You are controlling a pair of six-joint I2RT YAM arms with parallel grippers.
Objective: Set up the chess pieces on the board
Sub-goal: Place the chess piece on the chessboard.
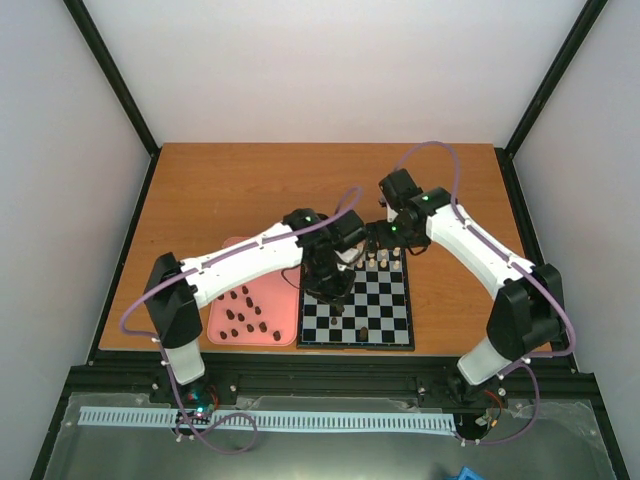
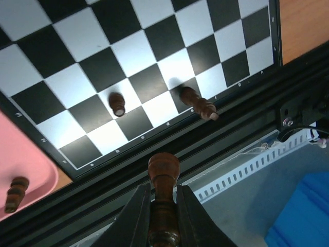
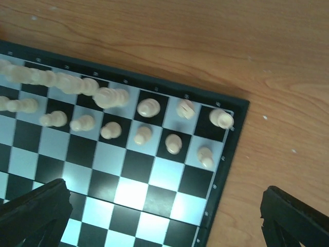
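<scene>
My left gripper (image 2: pixel 163 206) is shut on a dark brown chess piece (image 2: pixel 163 172) and holds it above the near edge of the board (image 2: pixel 77 67). Two dark pieces stand on the board's near rows, a short one (image 2: pixel 117 103) and a taller one (image 2: pixel 198 103). In the top view the left gripper (image 1: pixel 330 288) hovers over the board (image 1: pixel 390 325), and several dark pieces (image 1: pixel 243 312) lie on the pink tray (image 1: pixel 285 325). My right gripper (image 3: pixel 164 226) is open and empty above the board's far right part, with its fingers (image 3: pixel 36 211) wide apart.
Cream-white pieces (image 3: pixel 141 121) fill the two far rows of the board. The pink tray (image 2: pixel 20 159) lies left of the board and holds a dark piece (image 2: pixel 15 193). The black table rail (image 1: pixel 330 375) runs just past the board's near edge. A grey surface lies beyond.
</scene>
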